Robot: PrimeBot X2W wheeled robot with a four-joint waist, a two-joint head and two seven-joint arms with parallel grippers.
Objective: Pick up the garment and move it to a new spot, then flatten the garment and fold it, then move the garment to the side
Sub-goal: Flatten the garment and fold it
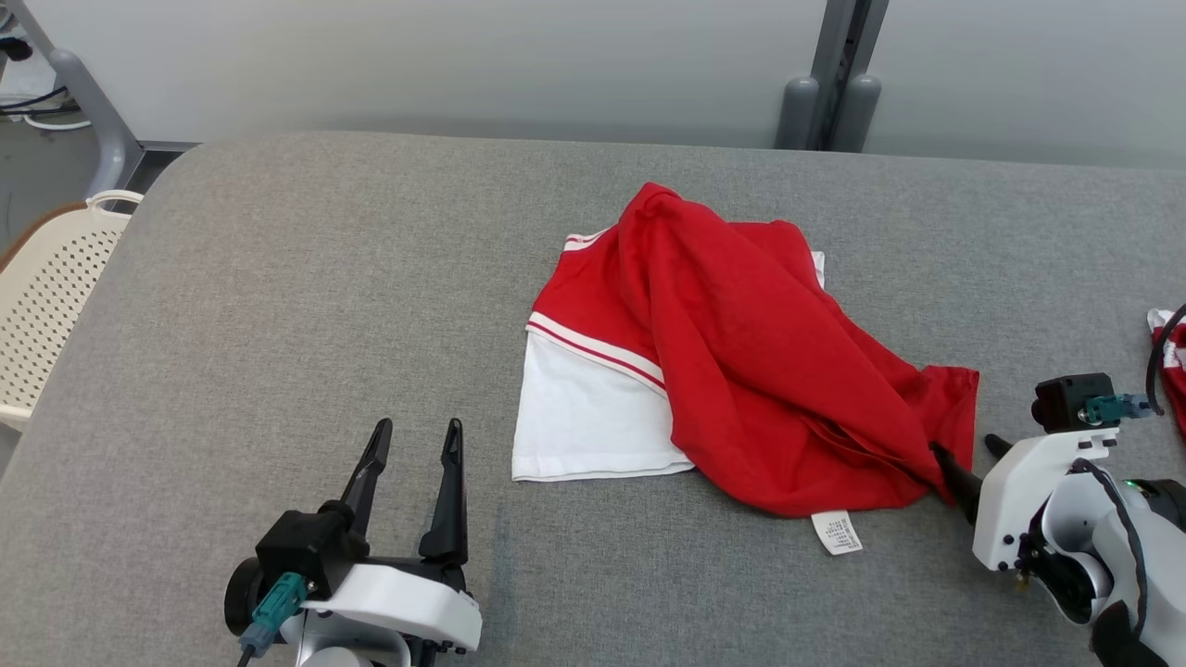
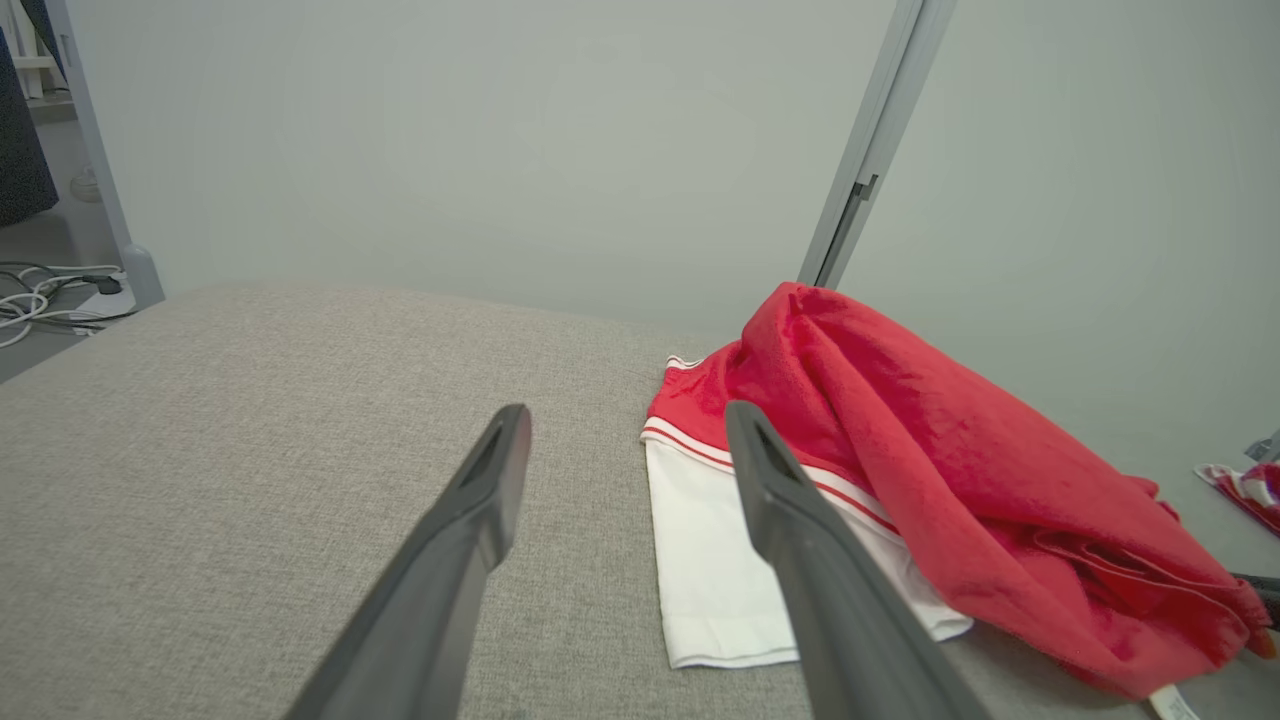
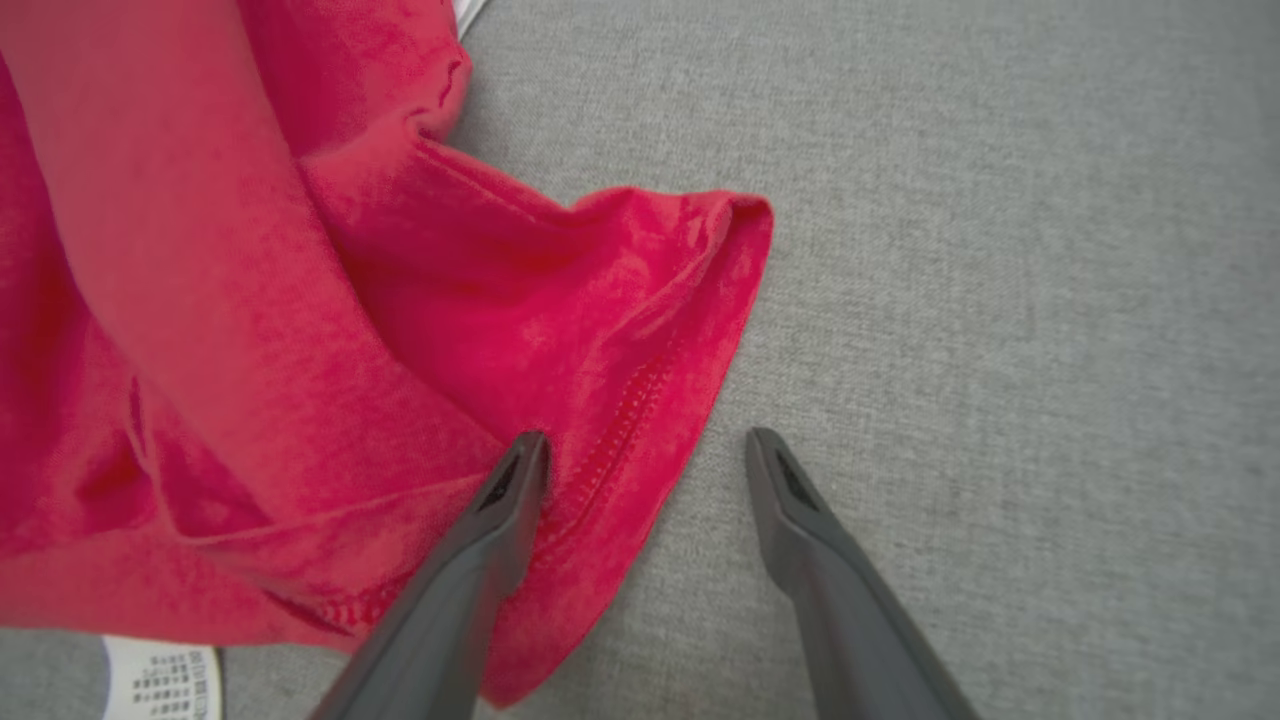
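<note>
The grey table (image 1: 278, 324) is taking up most of the head view, and the garment (image 1: 732, 371) is lying just right of the frame's centre. It is a red and white piece, crumpled, with its red part heaped over a flatter white panel. At the lower right the right hand (image 1: 964, 446) is standing wide and gripping nothing. In the right wrist view, one finger of this hand (image 3: 645, 440) is lying over the red hem while the other is over bare table, so the hem corner is sitting between them. The step in hand is probably flattening the garment. To do it well, the hand should be pressing down to the table and closing on the doubled hem rather than a single loose layer. It should then be pulling slowly so the heap is spreading out. The left hand (image 1: 418, 426), at the lower left, is also spread wide and empty, well apart from the cloth, and is free to take the white edge. At the left edge of the frame, what looks like a pale perforated basket (image 1: 56, 278) is standing off the table, its inside hidden. A small white care label (image 1: 837, 533) is poking out below the red heap.
</note>
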